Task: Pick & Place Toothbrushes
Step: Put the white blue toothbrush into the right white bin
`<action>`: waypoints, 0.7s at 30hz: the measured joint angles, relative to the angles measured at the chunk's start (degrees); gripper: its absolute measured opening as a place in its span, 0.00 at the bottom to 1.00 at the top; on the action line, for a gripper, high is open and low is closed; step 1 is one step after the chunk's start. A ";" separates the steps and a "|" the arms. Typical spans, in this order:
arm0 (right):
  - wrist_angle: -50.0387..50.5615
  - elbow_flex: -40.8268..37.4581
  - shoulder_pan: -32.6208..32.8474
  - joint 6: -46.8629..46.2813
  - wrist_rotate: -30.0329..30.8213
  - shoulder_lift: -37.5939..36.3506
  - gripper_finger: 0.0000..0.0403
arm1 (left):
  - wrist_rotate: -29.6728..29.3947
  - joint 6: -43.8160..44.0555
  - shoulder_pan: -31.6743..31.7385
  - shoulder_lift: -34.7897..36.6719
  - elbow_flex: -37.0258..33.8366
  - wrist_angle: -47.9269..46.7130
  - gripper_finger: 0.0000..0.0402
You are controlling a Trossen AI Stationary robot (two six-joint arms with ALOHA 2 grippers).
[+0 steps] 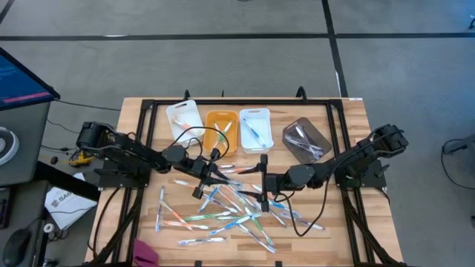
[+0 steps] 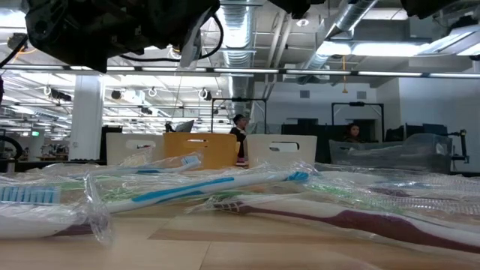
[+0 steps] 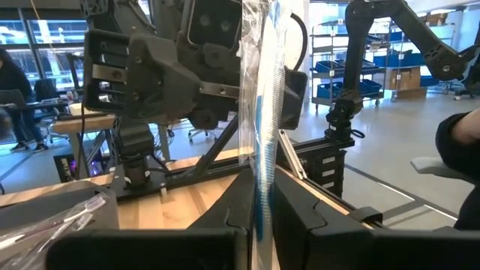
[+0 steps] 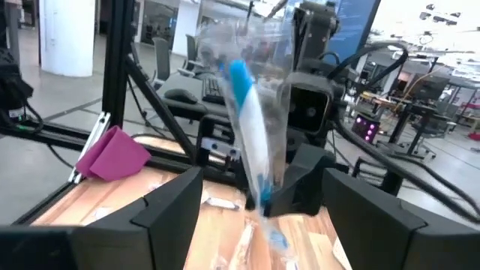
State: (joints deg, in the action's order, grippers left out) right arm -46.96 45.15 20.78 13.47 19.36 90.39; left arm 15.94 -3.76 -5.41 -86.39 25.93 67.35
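Left end effector (image 3: 259, 206) clamped on a clear-wrapped blue-and-white plastic toothbrush (image 3: 264, 112), held upright above the wooden surface (image 1: 349, 200). Right end effector (image 4: 255, 199) spread wide, toothbrush tip between its fingers, ungripped.

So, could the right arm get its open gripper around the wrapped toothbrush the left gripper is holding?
Probably yes: the wrapped toothbrush stands between the right gripper's open fingers, the left gripper is shut on it, and nothing blocks the way.
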 joint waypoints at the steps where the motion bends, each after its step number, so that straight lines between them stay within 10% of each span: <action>1: -0.36 0.00 0.00 -0.01 -0.10 0.00 0.67 | 0.00 -0.01 0.00 0.00 0.00 0.00 0.04; 21: -0.31 0.00 -1.97 -1.18 -3.04 0.00 0.67 | -0.02 -0.03 0.03 0.04 0.55 0.02 0.04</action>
State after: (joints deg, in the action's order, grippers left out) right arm -47.27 45.15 18.81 12.30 16.32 90.39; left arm 15.92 -3.79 -5.38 -86.35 26.48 67.37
